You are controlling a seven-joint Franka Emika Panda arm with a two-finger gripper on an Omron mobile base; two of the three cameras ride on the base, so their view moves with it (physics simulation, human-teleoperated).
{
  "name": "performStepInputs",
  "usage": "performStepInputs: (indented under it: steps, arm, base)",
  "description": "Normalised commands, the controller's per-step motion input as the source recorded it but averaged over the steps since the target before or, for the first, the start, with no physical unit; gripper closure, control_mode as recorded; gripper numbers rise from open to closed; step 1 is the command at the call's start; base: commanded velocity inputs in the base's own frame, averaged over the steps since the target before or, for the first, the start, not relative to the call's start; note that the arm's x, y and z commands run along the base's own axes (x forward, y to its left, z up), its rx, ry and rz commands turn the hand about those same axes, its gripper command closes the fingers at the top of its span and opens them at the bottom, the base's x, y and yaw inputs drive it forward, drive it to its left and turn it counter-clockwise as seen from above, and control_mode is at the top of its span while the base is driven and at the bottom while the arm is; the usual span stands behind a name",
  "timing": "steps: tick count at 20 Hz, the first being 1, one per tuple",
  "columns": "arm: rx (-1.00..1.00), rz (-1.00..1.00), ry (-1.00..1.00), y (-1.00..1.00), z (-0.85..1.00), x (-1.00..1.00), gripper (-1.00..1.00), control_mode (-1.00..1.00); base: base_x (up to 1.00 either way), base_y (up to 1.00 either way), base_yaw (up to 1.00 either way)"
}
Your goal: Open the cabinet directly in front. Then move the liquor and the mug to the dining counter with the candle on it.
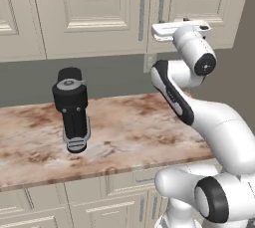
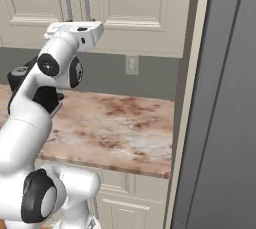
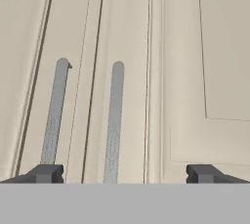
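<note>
Here the gripper (image 3: pixel 124 174), jaws spread wide and holding nothing, faces the closed cabinet (image 3: pixel 185 71) at the meeting of its two doors, close before the paired grey bar handles (image 3: pixel 113 120). Below, a black appliance (image 1: pixel 72 108) with a grey round top stands near the left end of the marbled counter (image 1: pixel 139 132).

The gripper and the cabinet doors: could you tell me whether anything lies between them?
Nothing does. In the hand view the open gripper faces the closed cabinet across bare space, its two grey bar handles straight ahead, untouched.
</note>
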Motion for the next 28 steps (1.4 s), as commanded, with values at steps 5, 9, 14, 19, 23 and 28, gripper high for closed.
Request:
performStepInputs:
  steps: [5, 9, 14, 19, 23, 28]
  arm:
    - [0.00, 0.00, 0.09, 0.05, 0.00, 0.81, -1.00, -1.00]
    - [0.00, 0.00, 0.14, 0.21, 0.00, 0.93, -1.00, -1.00]
    - [0.00, 0.00, 0.13, 0.27, -0.05, 0.99, -1.00, -1.00]
    - [0.00, 0.00, 0.11, 0.16, -0.15, 0.99, 1.00, -1.00]
    - [0.00, 0.00, 0.01, 0.03, -0.02, 0.19, 1.00, -1.00]
    - [0.00, 0.00, 0.00, 0.00, 0.00, 0.00, 1.00, -1.00]
  base:
    - [0.00, 0.00, 0.00]
    - [0.00, 0.00, 0.00]
    - [0.00, 0.00, 0.00]
    - [0.00, 0.00, 0.00]
    - [0.00, 0.00, 0.00]
    - [0.00, 0.00, 0.00]
